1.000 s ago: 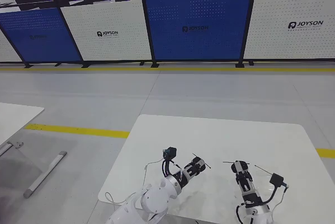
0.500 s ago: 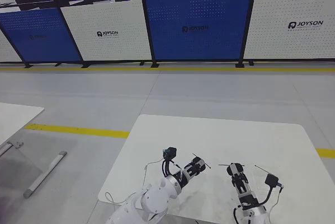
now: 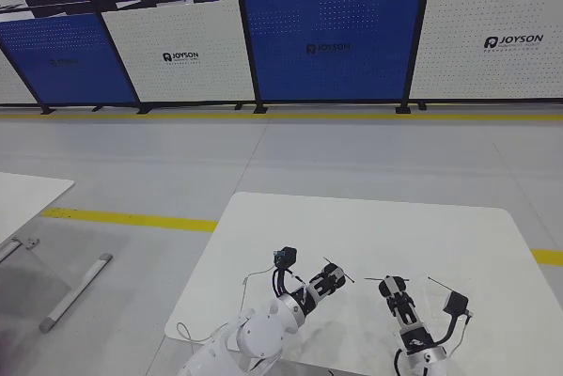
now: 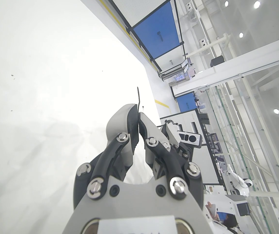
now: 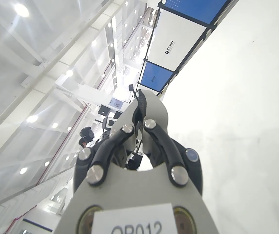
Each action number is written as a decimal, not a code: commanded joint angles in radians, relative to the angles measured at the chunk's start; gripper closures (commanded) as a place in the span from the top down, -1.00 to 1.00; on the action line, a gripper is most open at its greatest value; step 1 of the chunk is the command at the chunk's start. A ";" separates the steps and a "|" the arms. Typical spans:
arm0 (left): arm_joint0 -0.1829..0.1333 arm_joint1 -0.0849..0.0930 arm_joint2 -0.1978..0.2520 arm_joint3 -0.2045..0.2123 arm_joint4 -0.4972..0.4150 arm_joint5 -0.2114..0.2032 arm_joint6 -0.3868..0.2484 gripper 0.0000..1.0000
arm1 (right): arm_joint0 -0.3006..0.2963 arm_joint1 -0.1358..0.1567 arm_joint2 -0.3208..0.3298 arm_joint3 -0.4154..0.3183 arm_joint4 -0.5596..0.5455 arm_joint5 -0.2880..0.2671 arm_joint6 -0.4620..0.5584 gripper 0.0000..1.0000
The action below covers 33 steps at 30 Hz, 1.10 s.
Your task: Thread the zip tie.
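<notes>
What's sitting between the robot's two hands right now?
Only bare white table, seen in the top view. The left hand and right hand each pinch a black zip tie end; the tips poke into that gap and seem not to touch.

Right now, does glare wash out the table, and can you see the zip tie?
Left wrist view: the table is washed out white, but the zip tie stands out dark against it. Right wrist view: ceiling lamps flare. Top view: evenly lit.

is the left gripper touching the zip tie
Touching. The left wrist view shows the left gripper with its jaws shut on the zip tie, the black strip pinched between them and sticking out past the tips.
</notes>
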 commanded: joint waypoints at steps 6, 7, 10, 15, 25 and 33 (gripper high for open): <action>0.000 0.000 0.000 0.000 0.000 0.000 0.000 -1.00 | 0.000 0.000 0.000 0.000 0.000 0.000 0.000 -1.00; 0.000 0.000 0.000 0.000 0.002 -0.003 0.005 -1.00 | 0.000 0.000 0.000 0.000 0.000 0.000 0.000 -1.00; 0.008 -0.005 0.015 -0.006 0.049 0.002 0.082 -1.00 | 0.000 0.000 0.000 0.000 0.000 0.000 0.000 -1.00; 0.003 -0.010 0.044 -0.001 0.094 0.021 0.090 -1.00 | 0.000 0.000 0.000 0.000 0.000 0.000 0.000 -1.00; 0.003 -0.010 0.044 -0.001 0.094 0.021 0.090 -1.00 | -0.019 -0.010 0.014 -0.025 -0.034 0.099 -0.014 -1.00; 0.003 -0.010 0.044 -0.001 0.094 0.021 0.090 -1.00 | -0.059 -0.017 0.015 -0.073 -0.103 0.165 -0.017 -1.00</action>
